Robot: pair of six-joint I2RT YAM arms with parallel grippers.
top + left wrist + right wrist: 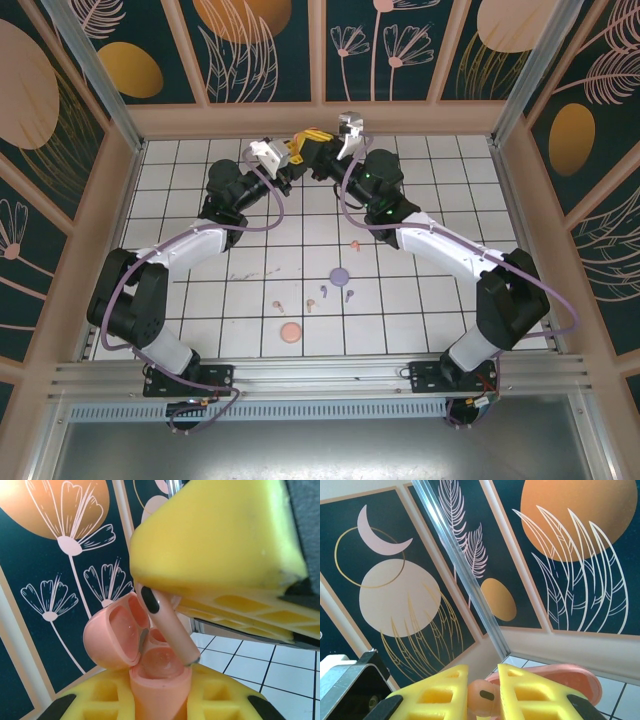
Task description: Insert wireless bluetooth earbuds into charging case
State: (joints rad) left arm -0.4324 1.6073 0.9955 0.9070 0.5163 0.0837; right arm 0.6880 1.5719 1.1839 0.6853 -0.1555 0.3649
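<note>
Left gripper (160,702) clamps the open case (107,640), right gripper (482,695) pinches an earbud (170,630), stem seemingly at its socket; next I push straight in

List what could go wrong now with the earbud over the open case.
The salmon earbud is tilted, its stem leaning across the case mouth, so it may jam rather than seat.
The right fingers pinch only its head; pushing could make it twist or slip.
The hinged lid stands close and could be nudged shut.
</note>
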